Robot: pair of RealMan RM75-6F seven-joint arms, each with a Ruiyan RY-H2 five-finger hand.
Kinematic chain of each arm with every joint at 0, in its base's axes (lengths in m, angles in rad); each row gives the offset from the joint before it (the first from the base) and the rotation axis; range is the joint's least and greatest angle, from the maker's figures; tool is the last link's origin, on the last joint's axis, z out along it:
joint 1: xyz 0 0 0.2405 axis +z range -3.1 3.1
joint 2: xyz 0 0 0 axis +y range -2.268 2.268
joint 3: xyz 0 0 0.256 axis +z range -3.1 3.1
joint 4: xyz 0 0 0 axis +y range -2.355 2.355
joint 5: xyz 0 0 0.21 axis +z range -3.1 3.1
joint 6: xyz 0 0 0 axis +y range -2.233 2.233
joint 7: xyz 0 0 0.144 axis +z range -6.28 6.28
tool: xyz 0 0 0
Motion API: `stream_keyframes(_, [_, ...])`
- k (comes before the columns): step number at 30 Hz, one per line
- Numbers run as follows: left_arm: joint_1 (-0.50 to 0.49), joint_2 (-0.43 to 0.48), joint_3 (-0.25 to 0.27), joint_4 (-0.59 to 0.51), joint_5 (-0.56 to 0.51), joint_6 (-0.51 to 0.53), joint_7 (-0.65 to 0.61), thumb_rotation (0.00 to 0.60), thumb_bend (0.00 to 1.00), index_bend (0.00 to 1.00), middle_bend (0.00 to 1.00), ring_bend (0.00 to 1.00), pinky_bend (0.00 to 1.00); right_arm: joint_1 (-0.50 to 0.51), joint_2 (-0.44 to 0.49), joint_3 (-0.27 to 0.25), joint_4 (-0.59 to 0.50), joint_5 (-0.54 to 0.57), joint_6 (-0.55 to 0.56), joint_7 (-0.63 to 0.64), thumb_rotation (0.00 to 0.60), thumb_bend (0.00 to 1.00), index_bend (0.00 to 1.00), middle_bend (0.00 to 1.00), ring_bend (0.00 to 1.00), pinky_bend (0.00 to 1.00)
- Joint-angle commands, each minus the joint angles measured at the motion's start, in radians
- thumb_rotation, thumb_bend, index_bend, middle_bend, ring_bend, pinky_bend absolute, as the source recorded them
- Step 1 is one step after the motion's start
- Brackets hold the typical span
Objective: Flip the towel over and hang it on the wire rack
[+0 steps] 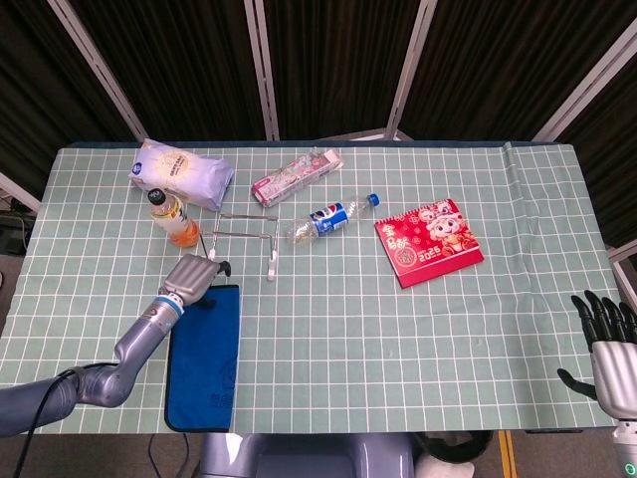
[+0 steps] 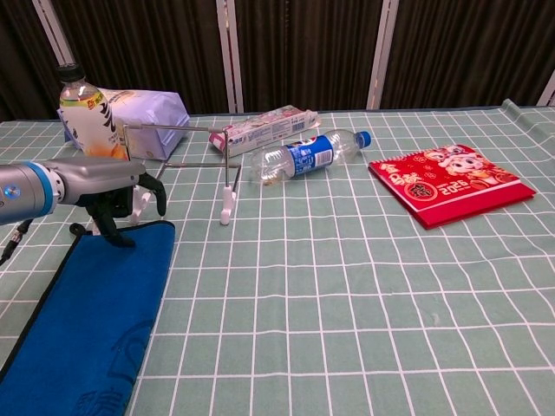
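A blue towel (image 1: 205, 358) (image 2: 91, 316) lies flat at the near left of the table. Just beyond its far edge stands the wire rack (image 1: 243, 235) (image 2: 176, 163) on white feet. My left hand (image 1: 193, 278) (image 2: 111, 192) hangs over the towel's far edge with its fingers pointing down, and the fingertips (image 2: 114, 236) touch that edge. The towel is not lifted. My right hand (image 1: 608, 342) appears only in the head view, past the table's near right corner, with its fingers spread and nothing in it.
An orange drink bottle (image 1: 174, 219) (image 2: 93, 127) and a pale bag (image 1: 181, 172) stand behind the rack on the left. A pink box (image 1: 297, 175), a lying Pepsi bottle (image 1: 331, 218) (image 2: 303, 156) and a red booklet (image 1: 428, 242) (image 2: 449, 183) lie further right.
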Motion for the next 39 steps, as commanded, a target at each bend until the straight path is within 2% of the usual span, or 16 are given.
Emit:
stream_keyframes(1, [-0.003, -0.009, 0.000, 0.011, -0.008, -0.003, -0.009, 0.600, 0.27, 0.34, 1.00, 1.00, 1.00, 0.000, 0.001, 0.002, -0.001, 0.001, 0.003, 0.004, 0.600, 0.00, 0.03, 0.00, 0.00, 0.00])
stream_keyframes(12, [-0.007, -0.040, 0.011, 0.035, 0.016, 0.002, -0.044, 0.600, 0.27, 0.38, 1.00, 1.00, 1.00, 0.000, 0.002, 0.001, 0.010, -0.009, 0.010, 0.022, 0.600, 0.00, 0.03, 0.00, 0.00, 0.00])
stream_keyframes(30, [-0.032, -0.051, 0.015, 0.038, -0.013, -0.033, -0.058, 0.600, 0.30, 0.42, 1.00, 1.00, 1.00, 0.001, 0.001, 0.000, 0.010, -0.008, 0.011, 0.019, 0.600, 0.00, 0.03, 0.00, 0.00, 0.00])
stream_keyframes(35, [-0.040, -0.042, 0.018, 0.019, -0.032, -0.043, -0.053, 0.600, 0.31, 0.47, 1.00, 1.00, 1.00, 0.001, 0.001, -0.001, 0.009, -0.008, 0.011, 0.019, 0.600, 0.00, 0.03, 0.00, 0.00, 0.00])
stream_keyframes(39, [-0.043, -0.034, 0.021, 0.005, -0.046, -0.032, -0.044, 0.600, 0.32, 0.58, 1.00, 1.00, 1.00, 0.000, 0.001, -0.002, 0.009, -0.010, 0.013, 0.019, 0.600, 0.00, 0.03, 0.00, 0.00, 0.00])
